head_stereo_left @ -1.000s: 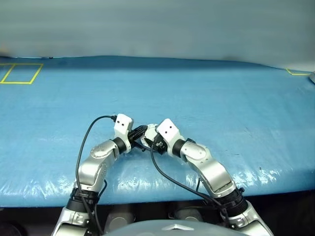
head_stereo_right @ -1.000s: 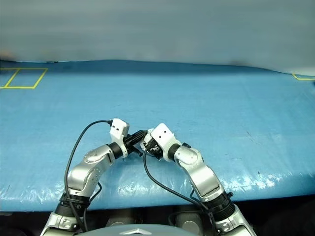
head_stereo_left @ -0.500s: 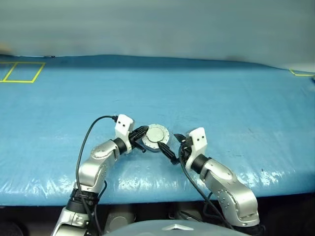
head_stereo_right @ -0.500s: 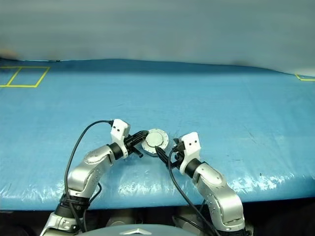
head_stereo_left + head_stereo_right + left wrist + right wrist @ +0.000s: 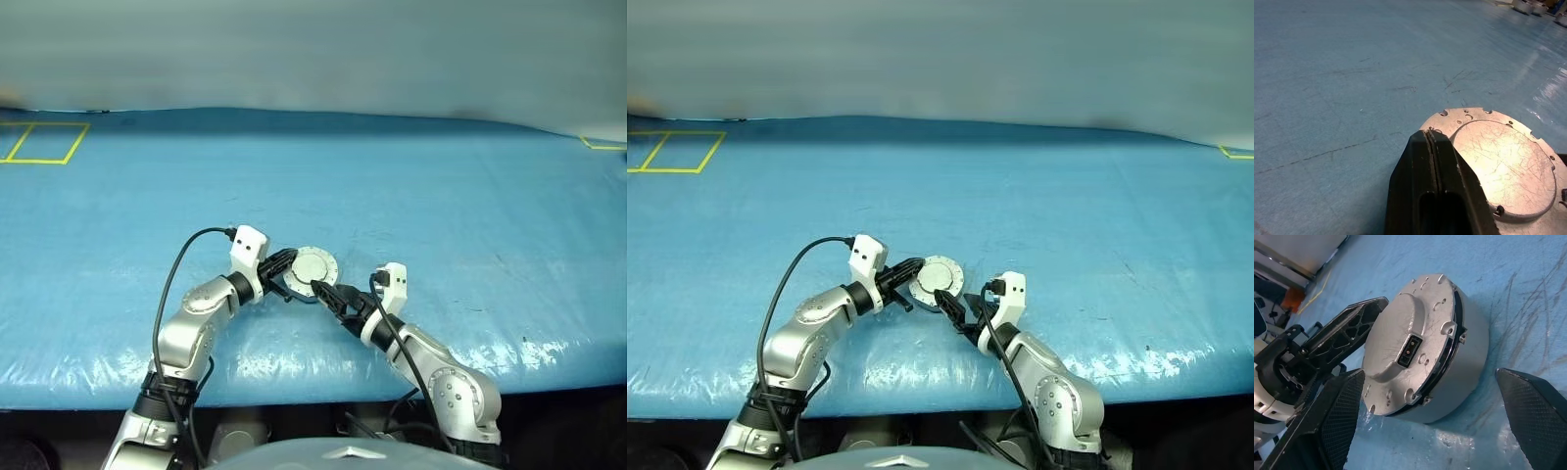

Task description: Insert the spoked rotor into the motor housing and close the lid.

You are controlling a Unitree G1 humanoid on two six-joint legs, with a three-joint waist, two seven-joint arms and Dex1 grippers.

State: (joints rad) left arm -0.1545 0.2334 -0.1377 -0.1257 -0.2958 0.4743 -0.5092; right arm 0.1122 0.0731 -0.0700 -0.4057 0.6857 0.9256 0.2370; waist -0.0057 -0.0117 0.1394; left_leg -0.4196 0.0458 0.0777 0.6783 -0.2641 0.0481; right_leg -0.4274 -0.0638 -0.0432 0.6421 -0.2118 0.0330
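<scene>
The motor housing [image 5: 1462, 382] lies on the blue table just ahead of both hands. The lid [image 5: 313, 266], a grey disc with a raised centre, sits on top of it, with a dark seam between the two on one side. The spoked rotor is hidden. My left gripper [image 5: 285, 263] is shut, its fingertips [image 5: 1431, 142] against the lid's rim on the left. My right gripper [image 5: 325, 294] stands open just in front and to the right of the housing. Its fingers [image 5: 1339, 421] are spread to either side of the housing and hold nothing.
Blue sheeting covers the whole table; its front edge [image 5: 294, 387] runs close under my arms. A square of yellow tape [image 5: 44, 144] marks the far left, and another yellow mark [image 5: 600, 144] the far right. Small metal parts [image 5: 1528, 6] stand far off.
My right hand has drawn back from over the lid toward the front right, rolled over and opened, uncovering the lid. The left gripper and the housing have stayed put.
</scene>
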